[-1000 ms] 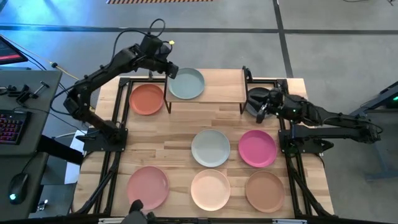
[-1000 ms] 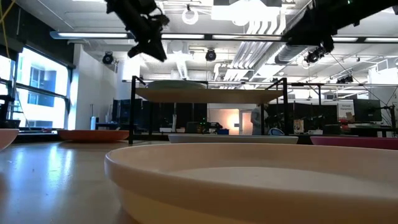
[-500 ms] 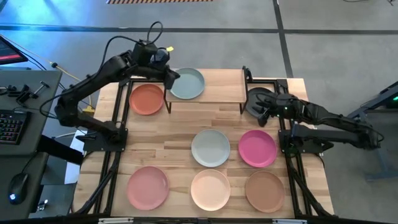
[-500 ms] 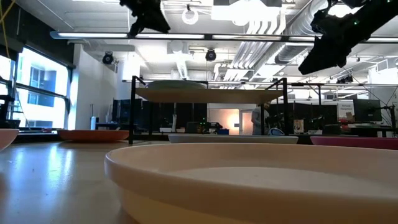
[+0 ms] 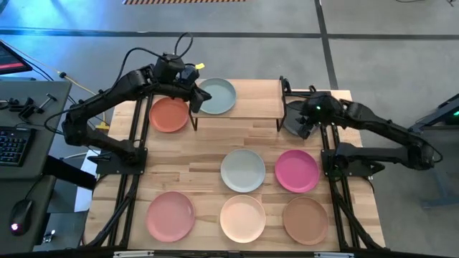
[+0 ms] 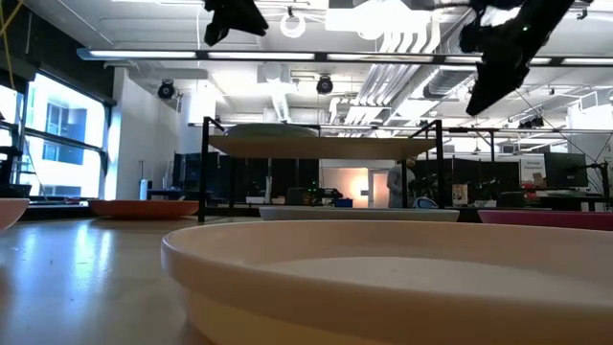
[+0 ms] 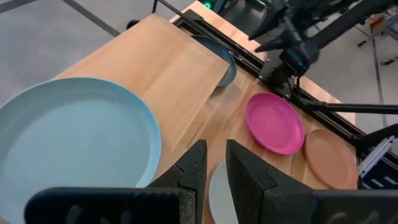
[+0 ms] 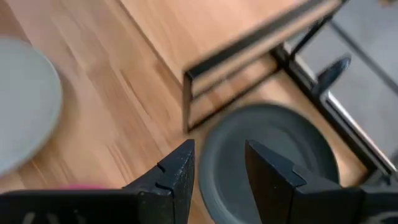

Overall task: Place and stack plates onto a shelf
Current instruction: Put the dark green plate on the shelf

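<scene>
1. In the middle of the high view, the wooden table (image 5: 215, 143) carries everything listed; around it lies grey floor, with a keyboard desk (image 5: 21, 115) at the left arm's side.
2. Room, seen in the low view only: a ceiling of strip lights and ducts, a tall window (image 6: 57, 144) at one side, monitors far behind.
3. Shelf (image 5: 251, 100): at the table's far edge, black legs, light top. The low view shows it side-on (image 6: 316, 146) with a plate rim resting on top.
4. Pale mint plate (image 5: 215, 96): on the shelf's left end. The left wrist view shows it large and close (image 7: 74, 143).
5. Orange plate (image 5: 170, 114): on the table just left of the shelf.
6. Dark grey plate (image 5: 295, 118): on the table at the shelf's right legs, partly hidden from above by the arm; the right wrist view shows it plainly (image 8: 267, 155).
7. Sage green plate (image 5: 243, 170) and magenta plate (image 5: 297, 171): side by side, mid-table.
8. Pink plate (image 5: 171, 215), cream plate (image 5: 242, 218), tan-brown plate (image 5: 305, 220): front row. The cream one fills the low view's foreground (image 6: 383, 278).
9. Left gripper (image 5: 195, 97): above the mint plate's left edge, fingers (image 7: 193, 171) narrowly parted, empty.
10. Right gripper (image 5: 307, 122): above the grey plate, fingers (image 8: 177, 171) spread wider, empty.
</scene>
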